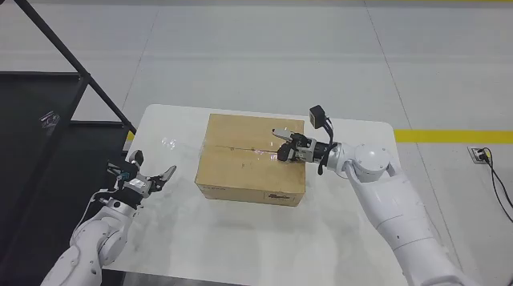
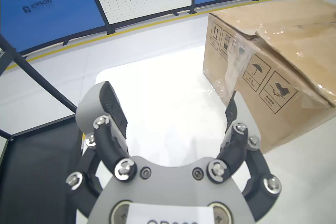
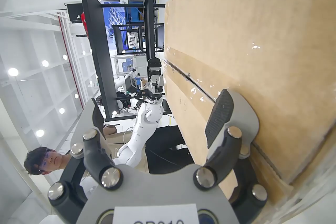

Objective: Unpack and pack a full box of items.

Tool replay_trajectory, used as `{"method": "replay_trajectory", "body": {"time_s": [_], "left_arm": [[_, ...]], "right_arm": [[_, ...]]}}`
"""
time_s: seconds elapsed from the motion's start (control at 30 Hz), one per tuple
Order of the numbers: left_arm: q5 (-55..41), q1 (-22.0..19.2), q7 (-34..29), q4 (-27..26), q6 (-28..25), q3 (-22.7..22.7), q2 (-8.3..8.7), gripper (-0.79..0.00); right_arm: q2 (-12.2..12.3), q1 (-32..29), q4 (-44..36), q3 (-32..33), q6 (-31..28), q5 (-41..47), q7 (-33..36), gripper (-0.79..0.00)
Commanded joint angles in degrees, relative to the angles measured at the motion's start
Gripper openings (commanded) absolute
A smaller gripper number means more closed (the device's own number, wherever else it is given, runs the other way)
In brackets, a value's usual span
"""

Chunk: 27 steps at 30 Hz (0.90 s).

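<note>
Cardboard, brown and taped shut, the box (image 1: 252,162) sat mid-frame on the white table (image 1: 337,222) in the top view. The right gripper (image 1: 280,144) hung over its lid right of centre, and the left gripper (image 1: 154,166) was at lower left, apart from it. The left wrist view showed the left gripper (image 2: 168,96) spread wide and empty, near the box's side. The right wrist view showed the right gripper (image 3: 157,101) also wide and empty, one pad (image 3: 220,114) by the lid seam (image 3: 183,74).
</note>
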Motion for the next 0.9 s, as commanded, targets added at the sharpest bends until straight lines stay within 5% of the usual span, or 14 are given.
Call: {"method": "replay_trajectory", "body": {"time_s": [0.0,0.27,0.87], "left_arm": [[0.0,0.0,0.0,0.0,0.0,0.0,0.0,0.0],[9.4,-5.2,1.6,7.2,1.5,5.8,-1.65,0.0],[18.7,-19.9,5.2,26.7,12.5,20.3,-10.02,0.0]], "right_arm": [[0.0,0.0,0.0,0.0,0.0,0.0,0.0,0.0],[0.0,0.0,0.0,0.0,0.0,0.0,0.0,0.0],[0.0,0.0,0.0,0.0,0.0,0.0,0.0,0.0]]}}
